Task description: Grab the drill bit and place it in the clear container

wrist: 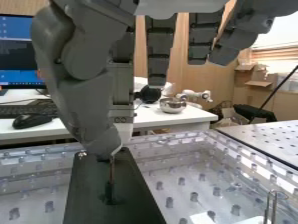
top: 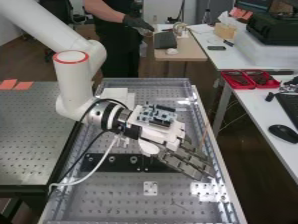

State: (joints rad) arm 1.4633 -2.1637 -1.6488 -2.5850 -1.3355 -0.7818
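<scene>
In the high view the hand [top: 187, 161] is over the right end of a black bar [top: 103, 163] with round holes. From the wrist camera, the hand [wrist: 90, 107] has its thumb and one finger brought together at the tips, pinching the upper end of a thin drill bit [wrist: 112, 172]. The bit is upright, its lower end at a dark fitting on the black bar [wrist: 76, 202]. The other fingers hang fairly straight, apart from the bit. A clear-walled tray [top: 234, 202] surrounds the bar; whether it is the clear container, I cannot tell.
White blocks [top: 116, 94] stand at the tray's far end. A perforated table [top: 33, 135] adjoins it on the left. Red bins [top: 249, 80] and a black mouse [top: 283, 133] are on the white desk at right. A bent metal wire piece [wrist: 270, 206] stands near the bar.
</scene>
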